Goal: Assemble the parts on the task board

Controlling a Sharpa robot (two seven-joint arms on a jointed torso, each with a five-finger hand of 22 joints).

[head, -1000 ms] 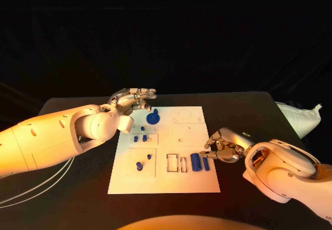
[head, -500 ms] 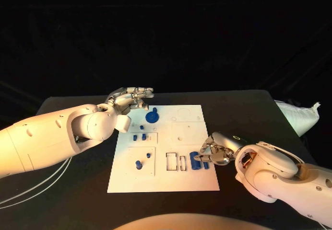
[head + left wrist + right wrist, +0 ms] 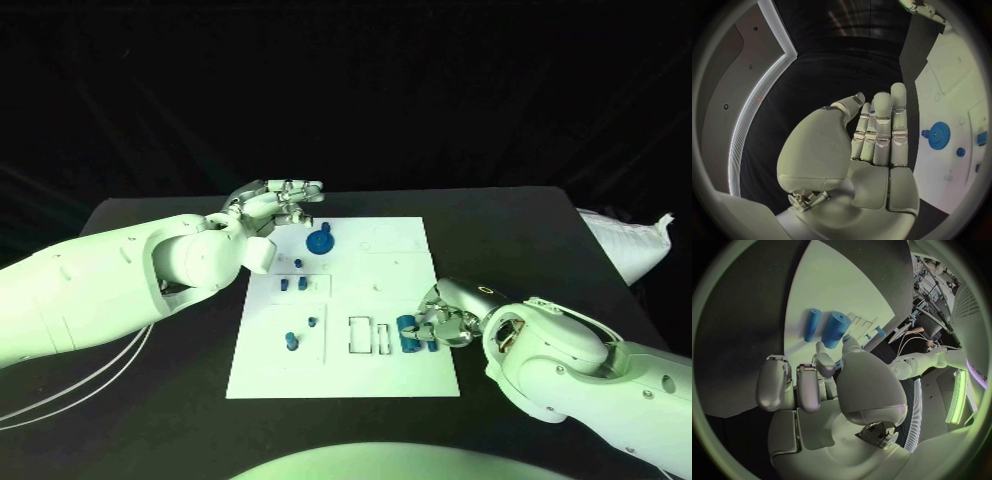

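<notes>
The right hand (image 3: pixel 440 322), fingers curled with nothing visibly clamped, crowds 2 blue cylinders (image 3: pixel 828 328); a nudge could roll them. The left hand (image 3: pixel 873 135) hovers, fingers straight together, empty.

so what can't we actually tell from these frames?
- Right hand contact with the blue cylinders: head view, fingers cover them; right wrist view, thumb is right beside the thick one.
- Small blue parts on the task board: head view, too small to identify.
- Left hand: nothing visible in it.

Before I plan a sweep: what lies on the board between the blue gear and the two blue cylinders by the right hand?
In the head view, bare white board with empty recesses lies between the blue gear and the cylinders; no loose part shows there.
</notes>
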